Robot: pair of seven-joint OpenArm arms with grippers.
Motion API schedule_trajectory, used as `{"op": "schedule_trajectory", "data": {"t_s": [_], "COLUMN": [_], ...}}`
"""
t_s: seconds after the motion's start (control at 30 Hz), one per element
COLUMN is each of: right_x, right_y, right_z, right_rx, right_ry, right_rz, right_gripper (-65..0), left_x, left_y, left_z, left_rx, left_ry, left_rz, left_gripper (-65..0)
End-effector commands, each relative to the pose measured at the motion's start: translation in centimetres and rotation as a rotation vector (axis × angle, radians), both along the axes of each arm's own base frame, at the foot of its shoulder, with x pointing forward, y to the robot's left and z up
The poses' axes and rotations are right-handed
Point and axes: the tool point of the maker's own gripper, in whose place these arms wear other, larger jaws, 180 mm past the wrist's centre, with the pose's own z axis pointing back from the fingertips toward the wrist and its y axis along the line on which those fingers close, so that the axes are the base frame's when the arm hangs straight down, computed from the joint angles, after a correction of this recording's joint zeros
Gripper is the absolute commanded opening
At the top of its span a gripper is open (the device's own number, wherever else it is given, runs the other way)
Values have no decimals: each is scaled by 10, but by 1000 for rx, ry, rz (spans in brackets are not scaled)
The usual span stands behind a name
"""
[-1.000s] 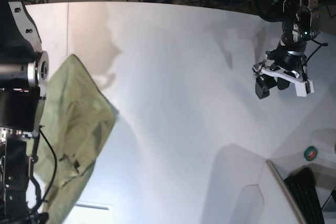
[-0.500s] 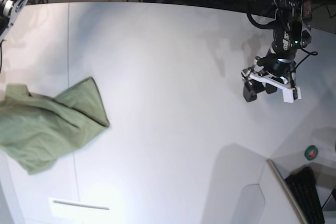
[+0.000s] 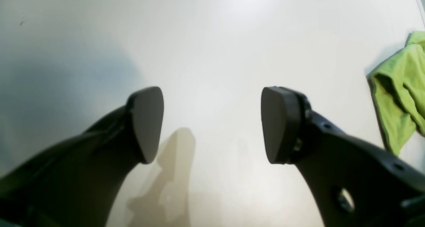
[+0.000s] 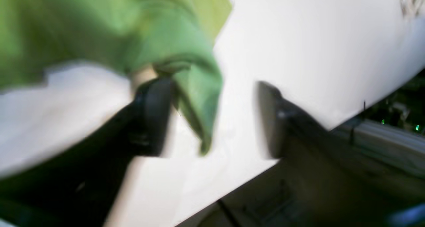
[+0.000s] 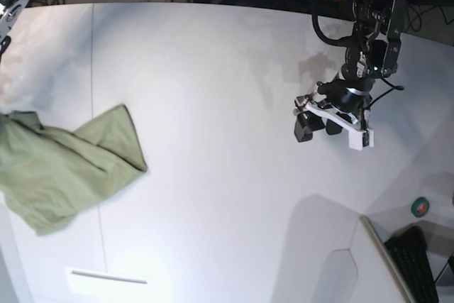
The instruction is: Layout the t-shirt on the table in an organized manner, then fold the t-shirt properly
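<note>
Lying crumpled at the surface's (image 5: 234, 69) left edge: the t-shirt (image 5: 67, 168).
Hanging released over bare white far right (well apart), left end effector (image 5: 323, 122); right end effector (image 4: 212, 117), blurred, spread beside cloth.

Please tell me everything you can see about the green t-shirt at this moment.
The t-shirt is plain olive-green soft cloth, no print visible. It lies crumpled and bunched, not spread flat, at the base view's left edge of the white table. In the blurred right wrist view a fold hangs between the right gripper jaws, which stand apart. The left gripper is open, away from it.
</note>
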Motion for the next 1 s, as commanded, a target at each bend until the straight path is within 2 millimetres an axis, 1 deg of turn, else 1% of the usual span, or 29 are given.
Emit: {"op": "schedule_trajectory", "data": {"t_s": [0.0,0.03,0.07,0.1,0.13,0.17,0.27,0.3,0.37,0.43,0.5,0.6,0.63,0.67,0.7,0.77,0.8,0.83,0.9,0.97], "right_x": [17,21,31,44,50,51,54,53,54,52,61,62,60,59,58,57,60,62,65,67], "right_y": [-15,0,25,57,90,131,218,240,277,299,305,330,339,345,351,359,361,361,363,358], "right_z": [40,40,43,48,46,37,21,13,1,-14,-18,-29,-31,-33,-35,-43,-46,-50,-60,-67], "right_rx": [-87,-90,-94,-98,-91,-66,-7,18,58,100,110,158,164,170,175,189,194,204,238,265], "right_ry": [-88,-96,-99,-91,-69,-44,-42,-30,-14,17,12,20,25,30,34,62,71,80,101,116], "right_rz": [14,59,152,277,391,510,703,747,824,870,863,883,901,918,934,956,960,958,939,906], "right_gripper": [-195,-209,-227,-246,-263,-279,-297,-297,-297,-297,-297,-303,-315,-354,-422,-602,-650,-650,-650,-650], "left_x": [8,7,6,6,6,6,6,6,6,6,3,0,0,0,0,0,0,1,2,3], "left_y": [5,5,5,6,6,6,6,6,5,5,5,5,5,5,5,5,5,5,5,4], "left_z": [13,12,11,11,11,10,10,10,10,11,9,7,7,7,7,7,7,7,8,10], "left_rx": [8,8,10,10,10,10,7,7,6,6,6,6,6,6,6,6,6,6,6,5], "left_ry": [-47,-44,-42,-41,-41,-39,-40,-40,-40,-43,-35,-29,-29,-29,-29,-29,-29,-31,-33,-38], "left_rz": [4,4,4,4,4,4,6,6,7,6,6,7,7,7,7,7,7,7,6,5], "left_gripper": [-217,-217,-217,-217,-217,-217,-217,-217,-217,-217,-217,-217,-217,-217,-219,-225,-252,-299,-433,-579]}}
